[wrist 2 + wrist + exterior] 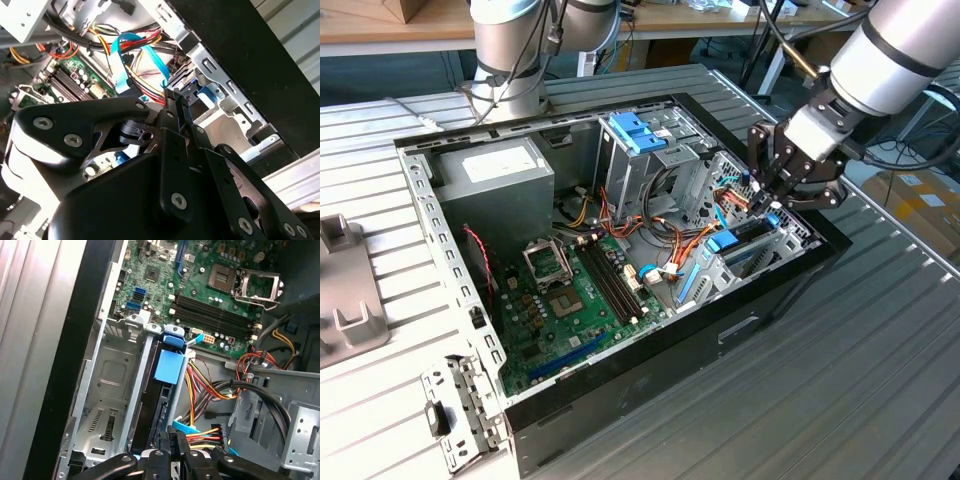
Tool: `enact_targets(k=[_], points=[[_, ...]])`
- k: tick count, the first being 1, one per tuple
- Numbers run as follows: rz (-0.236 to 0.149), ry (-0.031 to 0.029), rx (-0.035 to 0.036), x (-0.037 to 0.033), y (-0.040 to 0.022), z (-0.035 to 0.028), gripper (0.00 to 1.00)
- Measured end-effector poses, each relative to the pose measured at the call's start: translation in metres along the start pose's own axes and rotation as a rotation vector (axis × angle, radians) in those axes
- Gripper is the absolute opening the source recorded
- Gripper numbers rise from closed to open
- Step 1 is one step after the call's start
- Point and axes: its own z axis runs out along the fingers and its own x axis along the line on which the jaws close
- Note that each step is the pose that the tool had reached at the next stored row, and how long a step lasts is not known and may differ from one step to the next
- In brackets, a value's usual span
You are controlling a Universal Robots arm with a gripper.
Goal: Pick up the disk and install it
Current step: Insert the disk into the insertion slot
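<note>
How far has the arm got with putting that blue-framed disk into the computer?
Nearly there, it seems. The disk already stands on edge in the metal bay by the case wall. The tool is at the disk's end. I cannot tell whether it is fully seated.

Green motherboard [582, 290], grey power-supply box [492, 178], coloured cables [205, 385]

The hand [775, 195] works in a tight corner of the open case [790, 285]. The disk [155, 405] stands on edge in its metal bay [107, 390], with the case's black wall close on one side and a tangle of coloured cables [210, 390] crowding the other. Above the motherboard [575, 300] the space is open.
</note>
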Motion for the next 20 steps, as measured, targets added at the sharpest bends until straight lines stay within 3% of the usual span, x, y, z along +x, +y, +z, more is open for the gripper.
enact_targets(k=[6, 17, 20], points=[[0.130, 0.0010, 0.0203, 0.0002, 0.0001, 0.0011, 0.17], [0.299, 0.0026, 0.0467, 0.0004, 0.0003, 0.0027, 0.17], [0.327, 0.0028, 0.0511, 0.0002, 0.0005, 0.0028, 0.17]])
